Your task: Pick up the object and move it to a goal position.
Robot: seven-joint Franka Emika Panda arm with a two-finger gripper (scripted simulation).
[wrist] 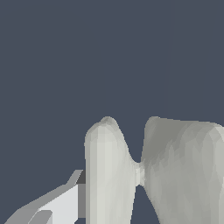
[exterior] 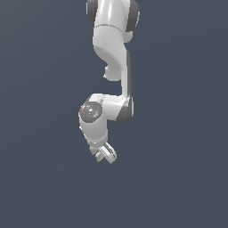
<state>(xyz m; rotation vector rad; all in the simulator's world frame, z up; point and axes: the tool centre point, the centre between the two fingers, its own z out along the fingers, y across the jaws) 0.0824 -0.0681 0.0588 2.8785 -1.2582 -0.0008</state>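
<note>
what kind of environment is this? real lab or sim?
Most likely a bare simulator scene: flat, featureless blue-grey backdrop, a smoothly shaded white arm with its claw, and a faceted off-white object in the lower part of the wrist view. No furniture or walls show.

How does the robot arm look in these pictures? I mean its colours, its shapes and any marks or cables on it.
The arm is glossy white, built of rounded, tube-like links with dark grey bands at the joints. One joint near the wrist carries a round dark grey cap with faint coloured specks. The gripper is small, white and light grey, with short angular fingers. No cables or lettering are visible.
</note>
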